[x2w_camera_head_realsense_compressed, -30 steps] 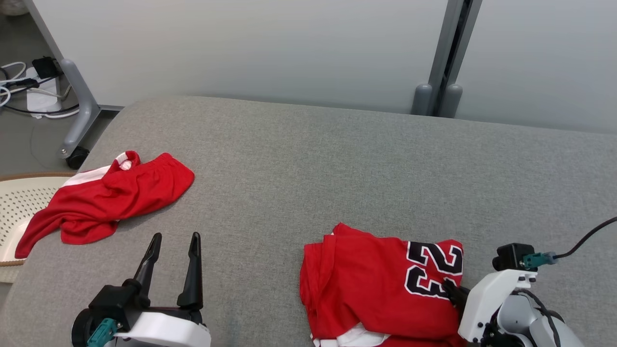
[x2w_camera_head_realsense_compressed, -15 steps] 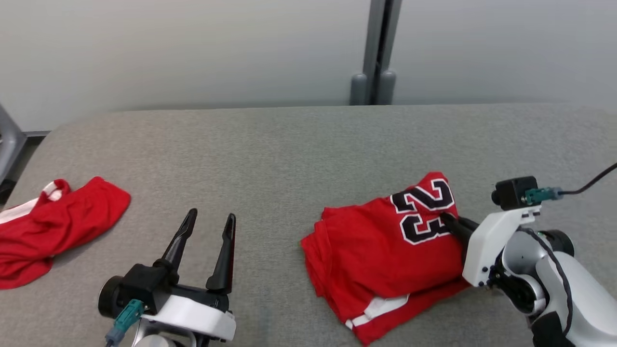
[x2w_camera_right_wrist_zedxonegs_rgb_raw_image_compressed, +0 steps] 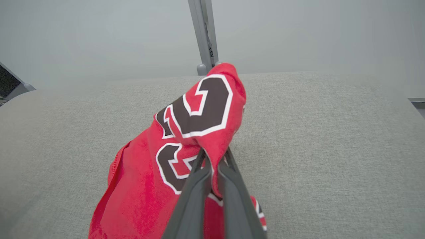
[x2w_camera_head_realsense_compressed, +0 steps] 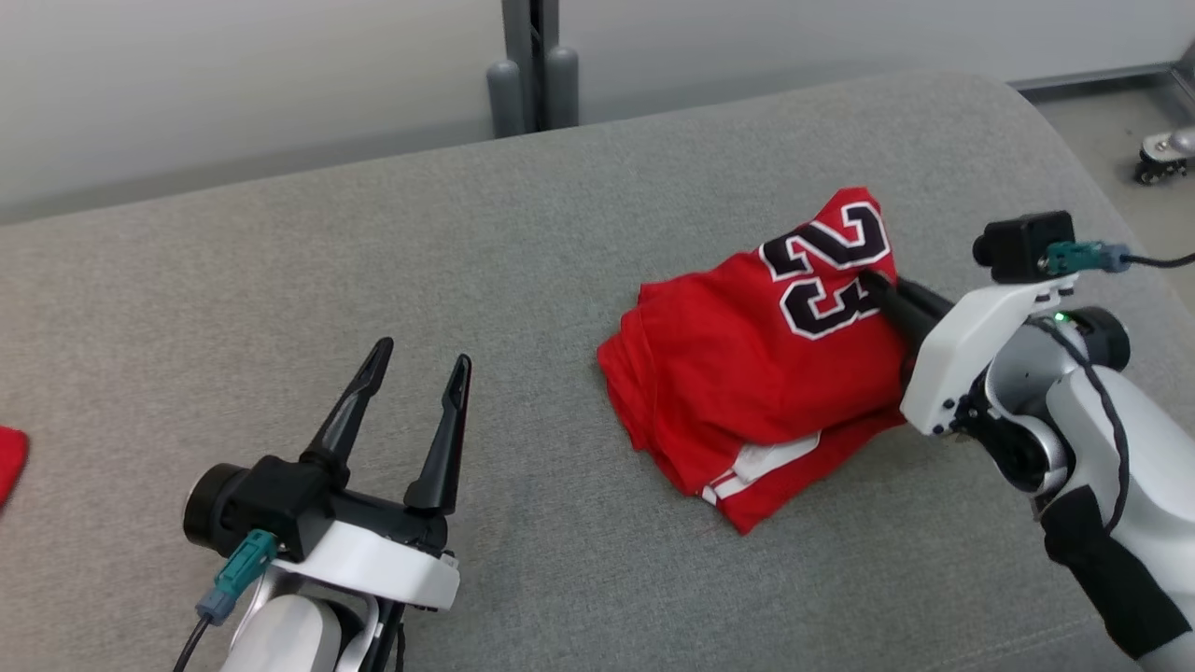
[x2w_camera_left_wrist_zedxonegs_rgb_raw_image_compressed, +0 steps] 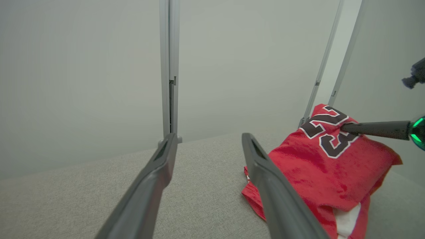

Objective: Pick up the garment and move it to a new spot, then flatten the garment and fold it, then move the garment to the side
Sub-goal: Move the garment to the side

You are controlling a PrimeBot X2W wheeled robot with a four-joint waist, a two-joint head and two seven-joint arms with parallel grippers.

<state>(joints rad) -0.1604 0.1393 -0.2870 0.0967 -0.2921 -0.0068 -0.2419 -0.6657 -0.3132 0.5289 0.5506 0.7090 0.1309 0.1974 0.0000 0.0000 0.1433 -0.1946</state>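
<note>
The garment [x2w_camera_head_realsense_compressed: 747, 364] is a folded red jersey with a black and white 23, lying at the right of the grey surface. My right gripper [x2w_camera_head_realsense_compressed: 873, 278] is shut on the garment's number end, lifting that edge. In the right wrist view the red cloth [x2w_camera_right_wrist_zedxonegs_rgb_raw_image_compressed: 186, 132] is pinched between the dark fingers [x2w_camera_right_wrist_zedxonegs_rgb_raw_image_compressed: 196, 186] and drapes over their tips. My left gripper [x2w_camera_head_realsense_compressed: 418, 362] is open at the lower left, apart from the garment, nothing between its fingers. The left wrist view has the garment [x2w_camera_left_wrist_zedxonegs_rgb_raw_image_compressed: 318, 166] to the right of my open fingers [x2w_camera_left_wrist_zedxonegs_rgb_raw_image_compressed: 265, 179], with the right gripper [x2w_camera_left_wrist_zedxonegs_rgb_raw_image_compressed: 343, 126] gripping its top.
A grey padded surface [x2w_camera_head_realsense_compressed: 373, 261] spans the scene; its rounded right end [x2w_camera_head_realsense_compressed: 1027, 112] drops to the floor, where a caster wheel [x2w_camera_head_realsense_compressed: 1158, 159] stands. A grey post [x2w_camera_head_realsense_compressed: 527, 56] rises behind the surface. A sliver of another red cloth [x2w_camera_head_realsense_compressed: 7, 462] lies at the far left edge.
The head camera has turned right, so the whole scene slid left. My right gripper has lifted the garment's number end higher. The left gripper stays open.
</note>
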